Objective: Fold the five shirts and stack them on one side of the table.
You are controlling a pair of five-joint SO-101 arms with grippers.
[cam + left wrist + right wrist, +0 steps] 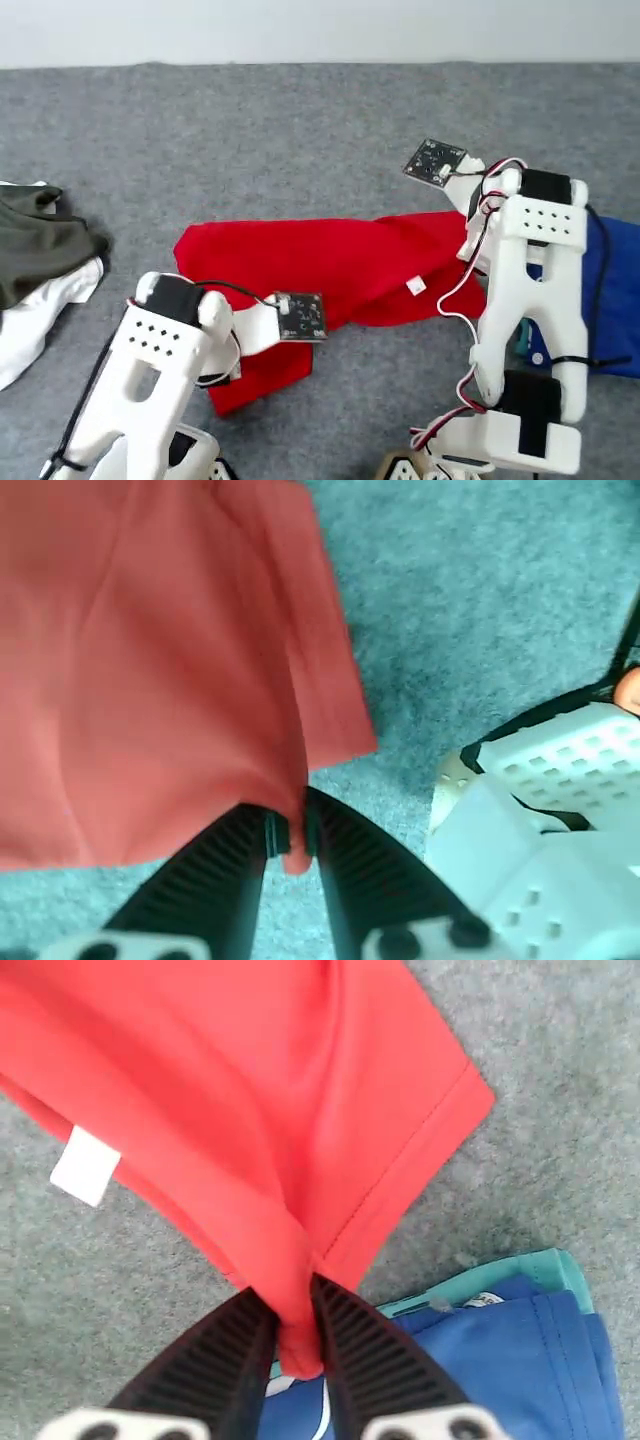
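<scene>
A red shirt lies stretched across the middle of the grey table, with a white label near its right end. My left gripper is shut on the red shirt at its near left part, where the cloth bunches between the black fingers. My right gripper is shut on the red shirt at its right end, lifting a pinch of cloth. Under the right arm lies a blue shirt, and a teal shirt beneath it peeks out by the fingers.
A dark olive shirt lies on a white shirt at the table's left edge. The far half of the grey table is bare. The right arm's white body stands close to the red cloth.
</scene>
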